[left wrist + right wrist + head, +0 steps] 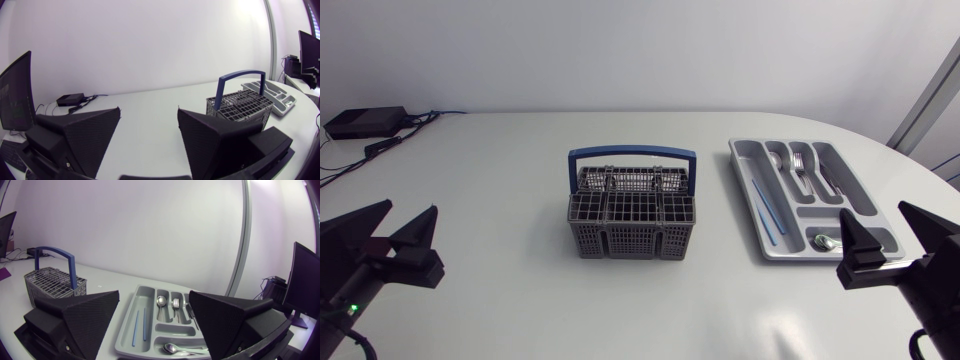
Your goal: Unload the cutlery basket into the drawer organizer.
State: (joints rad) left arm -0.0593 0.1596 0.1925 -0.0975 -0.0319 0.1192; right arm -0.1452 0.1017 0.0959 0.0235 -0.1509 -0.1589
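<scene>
On the worktop (500,170) the cutlery basket (632,222) is sitting at the middle, seemingly emptied. The drawer organizer (743,180) to its right is holding spoons (777,160), a fork (800,165) and blue chopsticks (765,205), so unloading is probably finishing. The left end effector (410,206) and right end effector (872,210) are hanging wide open and empty; the next move is calling for a check of the basket's cells, too dark to read.

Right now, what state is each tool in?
Left tool: open, holding nothing.
Right tool: open, holding nothing.
</scene>
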